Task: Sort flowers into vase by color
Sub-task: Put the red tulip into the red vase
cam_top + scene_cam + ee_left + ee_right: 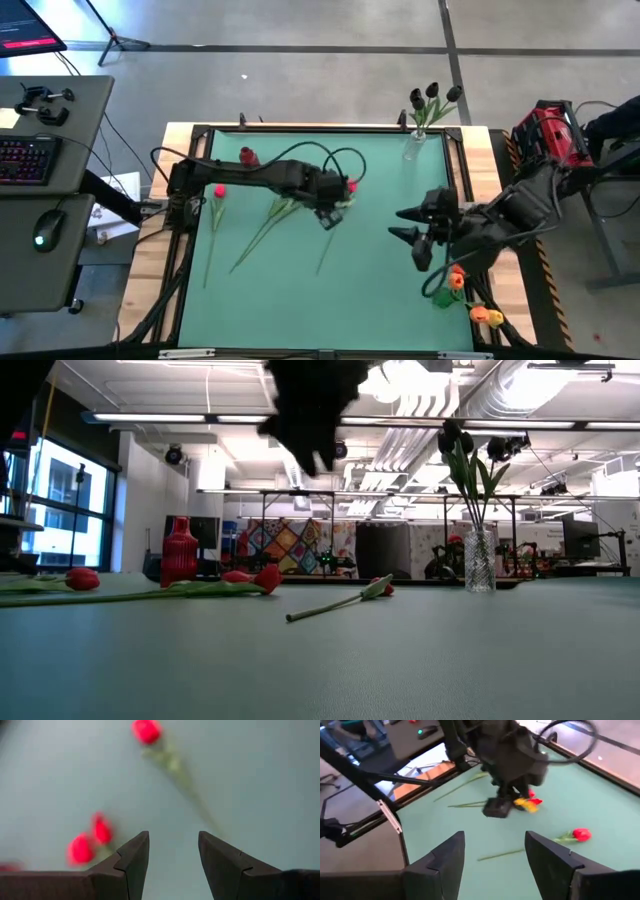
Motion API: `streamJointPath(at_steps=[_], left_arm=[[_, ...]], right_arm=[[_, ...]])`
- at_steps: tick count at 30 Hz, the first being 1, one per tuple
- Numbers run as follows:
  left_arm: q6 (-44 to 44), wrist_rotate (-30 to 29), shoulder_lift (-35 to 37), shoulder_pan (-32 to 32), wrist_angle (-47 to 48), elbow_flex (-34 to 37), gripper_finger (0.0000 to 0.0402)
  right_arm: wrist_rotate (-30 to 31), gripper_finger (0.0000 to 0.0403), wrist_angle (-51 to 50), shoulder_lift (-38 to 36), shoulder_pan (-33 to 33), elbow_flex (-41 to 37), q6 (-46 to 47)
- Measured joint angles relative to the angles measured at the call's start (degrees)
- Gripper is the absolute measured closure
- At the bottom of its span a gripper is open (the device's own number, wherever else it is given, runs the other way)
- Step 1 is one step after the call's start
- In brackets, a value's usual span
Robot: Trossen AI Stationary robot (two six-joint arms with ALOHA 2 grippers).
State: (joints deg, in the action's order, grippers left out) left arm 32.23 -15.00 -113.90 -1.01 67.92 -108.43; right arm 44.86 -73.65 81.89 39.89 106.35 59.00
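The left gripper (pixel 173 852) has its fingers spread with nothing between them, hanging above the green table (pixel 380 290) and looking down on red tulips (pixel 90 842) lying loose on the mat. In the high view it (pixel 330 212) sits left of the glass vase (pixel 416 145) and nearer the front edge, directly over a red head and its green stem (pixel 270 222).

The right gripper (pixel 412 240) also has its fingers apart and empty, below the vase on the table's right half, pointing toward the left arm.

The vase stands at the far edge and already holds the dark tulips (pixel 432 97). More red tulips (pixel 219 192) lie far to its left, and orange tulips (pixel 470 300) lie near the front right corner, well apart from it.

The step in hand looks like picking a red flower. It would go best if the left fingers come down across one stem just behind the head, straddling it squarely, since the single tulip here lies clear of the others.
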Motion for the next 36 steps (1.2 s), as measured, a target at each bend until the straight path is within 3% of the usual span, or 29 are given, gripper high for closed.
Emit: streamJointPath(at_steps=[3, 8, 16, 24, 28, 36], left_arm=[[-0.03, 5.80, -0.02, 2.75, -13.62, 5.75, 0.0241], [5.90, 4.08, -0.05, 5.63, -27.56, 14.80, 0.0241], [5.20, 8.28, -2.34, 8.68, -42.32, 21.38, 0.0241], [5.36, 7.19, -7.23, 10.25, -47.83, 21.40, 0.0241], [6.79, 9.71, -9.78, 10.45, -51.93, 21.38, 0.0241], [9.70, 8.17, -11.55, 10.38, -49.37, 21.35, 0.0244]], right_arm=[[0.38, 0.0206, 0.18, 0.07, -1.24, -1.65, 2.50], [3.33, 0.0206, -0.24, 0.04, -4.23, -2.03, 1.22], [2.07, 0.0206, -0.85, -1.01, -14.12, 2.72, -12.27], [-0.35, 0.0206, -0.83, -4.15, -23.07, 6.97, -24.80], [-0.64, 0.0206, -0.94, -5.36, -26.09, 6.28, -30.35], [-3.37, 0.0206, -1.11, -5.40, -32.30, 5.98, -37.55]])
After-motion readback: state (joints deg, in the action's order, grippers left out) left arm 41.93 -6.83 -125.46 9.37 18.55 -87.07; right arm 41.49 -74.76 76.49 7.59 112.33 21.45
